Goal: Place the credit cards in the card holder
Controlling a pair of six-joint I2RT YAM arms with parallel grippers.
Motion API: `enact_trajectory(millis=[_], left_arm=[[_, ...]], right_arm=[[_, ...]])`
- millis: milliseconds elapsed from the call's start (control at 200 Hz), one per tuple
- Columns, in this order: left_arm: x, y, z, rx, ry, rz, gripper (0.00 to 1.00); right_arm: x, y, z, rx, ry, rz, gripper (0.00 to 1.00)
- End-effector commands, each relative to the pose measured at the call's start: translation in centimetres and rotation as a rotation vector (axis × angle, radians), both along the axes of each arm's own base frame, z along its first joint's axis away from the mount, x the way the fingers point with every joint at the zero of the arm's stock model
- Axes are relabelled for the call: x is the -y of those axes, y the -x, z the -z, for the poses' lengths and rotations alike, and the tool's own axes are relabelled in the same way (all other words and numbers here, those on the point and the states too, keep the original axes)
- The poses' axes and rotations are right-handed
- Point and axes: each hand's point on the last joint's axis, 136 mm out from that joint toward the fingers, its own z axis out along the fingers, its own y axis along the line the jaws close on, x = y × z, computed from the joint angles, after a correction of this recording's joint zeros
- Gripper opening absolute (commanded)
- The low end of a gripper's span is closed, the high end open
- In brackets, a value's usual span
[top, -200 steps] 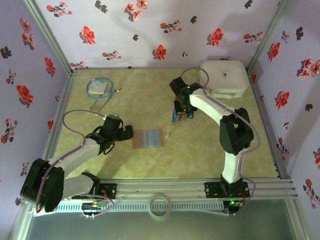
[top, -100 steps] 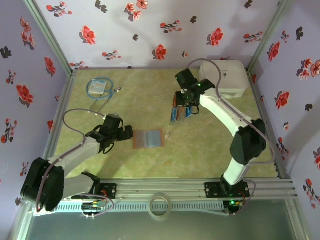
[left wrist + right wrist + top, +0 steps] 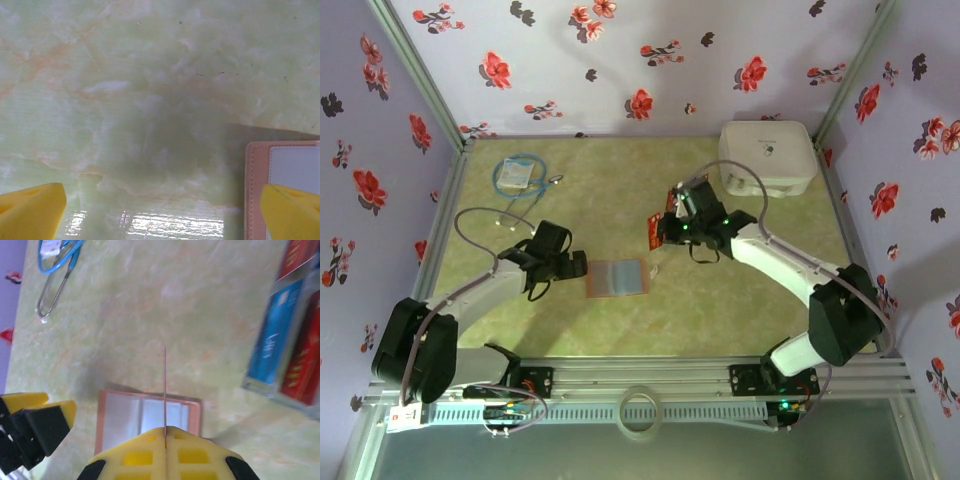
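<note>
Right gripper (image 3: 165, 432), centre-right of top view, clamped shut on one thin red credit card (image 3: 653, 233); card stands edge-on in wrist view. Reddish-brown folding card holder (image 3: 617, 277) lies open and flat on green marbled surface (image 3: 700, 310), centre of frame, clear pockets up. Left gripper (image 3: 162, 205) just left of card holder, jaws wide apart, holding nothing. Other blue and red cards (image 3: 275, 335) lie side by side at right edge of right wrist view, apart from card holder.
</note>
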Motion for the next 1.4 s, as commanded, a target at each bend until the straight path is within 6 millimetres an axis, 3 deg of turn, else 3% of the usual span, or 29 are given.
enact_trajectory(millis=[0,480,615,910,1390], left_arm=[[0.1,0.1,-0.8,-0.004,0.006,0.013,1.0],[0.5,1.6,0.0,-0.02,0.005,0.032,1.0],[1.5,1.5,0.1,-0.014,-0.001,0.063,1.0],[3.5,1.3,0.6,-0.009,-0.085,0.136,1.0],[2.8,1.9,2.1,-0.018,-0.186,0.141,1.0]], right_arm=[[-2.9,0.1,-1.8,0.068,-0.165,-0.029,0.0],[-6.6,2.1,3.4,0.03,-0.352,-0.078,0.0],[-6.3,2.4,5.0,0.018,-0.357,-0.057,0.0],[-6.0,3.4,5.8,0.009,-0.372,-0.069,0.0],[-7.0,4.3,8.7,-0.064,-0.33,-0.119,0.0]])
